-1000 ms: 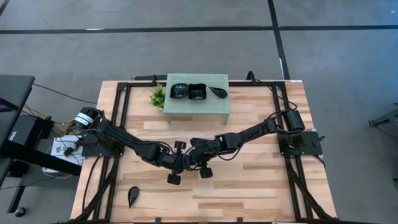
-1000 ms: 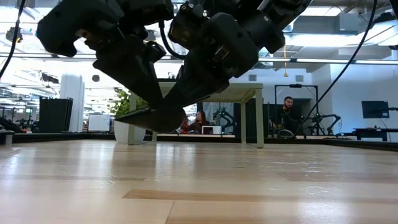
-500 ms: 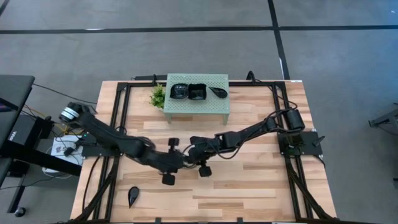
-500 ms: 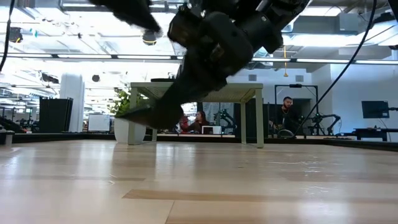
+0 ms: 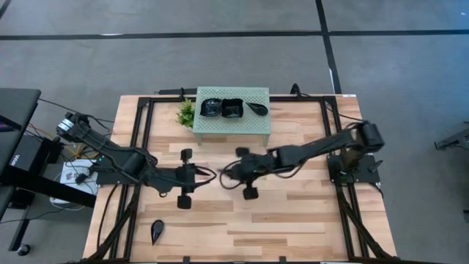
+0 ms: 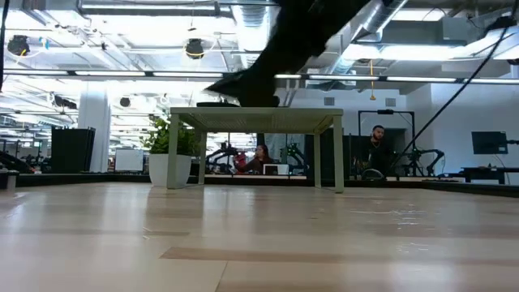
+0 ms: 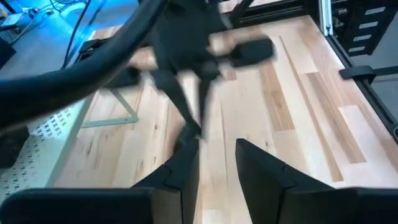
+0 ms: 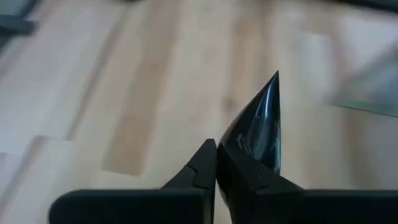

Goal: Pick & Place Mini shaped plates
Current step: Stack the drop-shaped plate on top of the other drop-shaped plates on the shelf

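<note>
A glossy black teardrop plate (image 8: 258,127) sits in my shut right gripper (image 8: 216,163), above the table's middle (image 5: 226,176); in the low view it hangs as a dark shape (image 6: 229,84) level with the stand's top. My left gripper (image 7: 217,163) is open and empty, just left of it (image 5: 210,174). On top of the mint-green perforated stand (image 5: 232,126) rest a roundish plate (image 5: 211,108), a square plate (image 5: 233,108) and a teardrop plate (image 5: 256,108). Another teardrop plate (image 5: 157,232) lies flat on the table near the near-left corner. My right gripper pinches the teardrop plate between its two fingers at the broad end's rim (image 8: 235,148), opposite the pointed tip (image 8: 274,77). The plate is lifted clear of the table and points away from the fingers, in line with them.
A small potted plant (image 5: 186,114) stands at the stand's left end. The stand sits at the far middle of the wooden table (image 5: 293,220). Black frame rails (image 5: 143,132) run along the left, right and far edges. People sit in the room beyond the table (image 6: 375,142).
The two grippers met low over the table's middle, both at the teardrop plate. My left gripper came off the plate, rose and drew back toward the table's left edge. My right gripper kept the plate and lifted it up, drifting slightly right and toward the far edge.
</note>
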